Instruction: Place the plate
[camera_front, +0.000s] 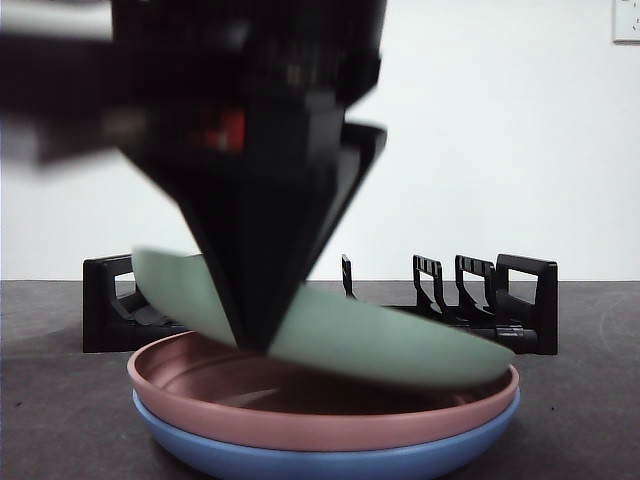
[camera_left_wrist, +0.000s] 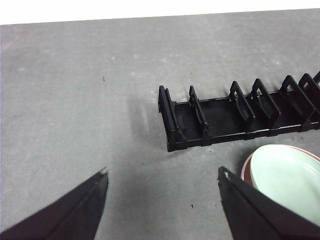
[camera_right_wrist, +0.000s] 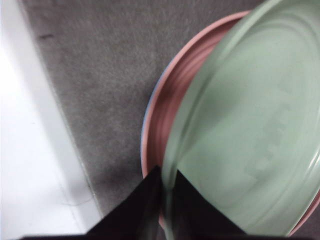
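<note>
A pale green plate (camera_front: 390, 340) hangs tilted, its left side raised off the pink plate (camera_front: 300, 405) that lies on a blue plate (camera_front: 330, 460). My right gripper (camera_front: 258, 335) comes down from above and is shut on the green plate's rim (camera_right_wrist: 167, 195). In the right wrist view the green plate (camera_right_wrist: 260, 130) fills most of the picture above the pink plate (camera_right_wrist: 175, 105). My left gripper (camera_left_wrist: 162, 180) stands open over bare table in front of the black rack (camera_left_wrist: 235, 117), with the green plate (camera_left_wrist: 290, 177) at its side. The rack (camera_front: 480, 300) stands behind the stack.
The rack's slots (camera_left_wrist: 245, 102) hold nothing. A white wall (camera_front: 500, 140) rises behind the dark table (camera_front: 60, 400). The table edge and a white floor (camera_right_wrist: 30, 165) show in the right wrist view.
</note>
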